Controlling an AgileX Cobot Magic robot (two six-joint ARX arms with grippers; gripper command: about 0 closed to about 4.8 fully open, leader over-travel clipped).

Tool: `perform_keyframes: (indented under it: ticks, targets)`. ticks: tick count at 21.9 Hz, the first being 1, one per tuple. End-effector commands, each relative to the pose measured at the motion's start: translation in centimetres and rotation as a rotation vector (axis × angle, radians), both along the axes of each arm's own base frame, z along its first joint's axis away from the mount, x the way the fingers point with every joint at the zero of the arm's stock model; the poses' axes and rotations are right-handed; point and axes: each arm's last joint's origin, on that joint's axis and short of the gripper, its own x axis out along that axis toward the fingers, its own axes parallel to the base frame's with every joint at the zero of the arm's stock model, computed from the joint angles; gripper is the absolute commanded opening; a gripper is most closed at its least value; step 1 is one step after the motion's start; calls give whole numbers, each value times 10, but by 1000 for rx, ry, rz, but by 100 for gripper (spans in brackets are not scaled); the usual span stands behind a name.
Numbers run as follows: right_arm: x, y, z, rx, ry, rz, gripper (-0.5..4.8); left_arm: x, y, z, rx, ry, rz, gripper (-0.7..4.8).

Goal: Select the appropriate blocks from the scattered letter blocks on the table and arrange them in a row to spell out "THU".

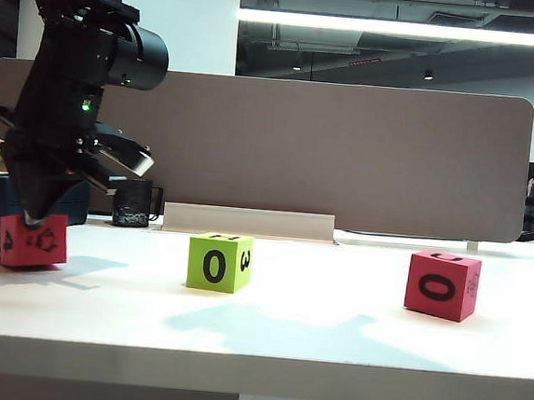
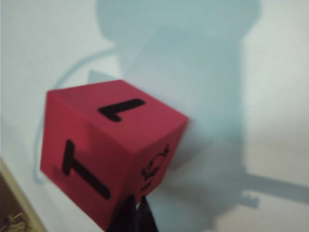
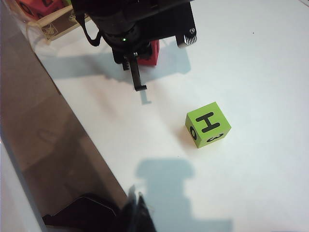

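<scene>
White tabletop (image 1: 264, 336), a beige partition behind it, three cubes well apart in a loose line. The left gripper (image 2: 134, 212), fingers pressed together and holding nothing, touches the left red cube (image 1: 32, 240) near its top corner; a push there could tip or spin it. The green cube (image 1: 218, 262) sits mid-table, the right red cube (image 1: 442, 285) beyond. The right gripper (image 3: 137, 212), also closed and empty, hangs above the table.

My left gripper (image 1: 33, 220) points down at the left, jaws closed together. My right gripper (image 3: 137, 212) hangs raised, jaws closed too.
</scene>
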Motion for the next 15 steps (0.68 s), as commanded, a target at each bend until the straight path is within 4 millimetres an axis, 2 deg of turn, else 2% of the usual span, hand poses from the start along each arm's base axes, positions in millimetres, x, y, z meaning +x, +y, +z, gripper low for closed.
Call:
perform_keyframes:
  ticks: [1,11,15]
  targets:
    - [-1,-1,2,0,-2,5,-5,-1,8,1,51,6,40,-6]
    - [-2,-1,1,-5,3,5,-5,-2,26,1,103,49,109,-6]
    - [-2,-1,1,-8,7,5,-5,-11,29,2,121,131,125,0]
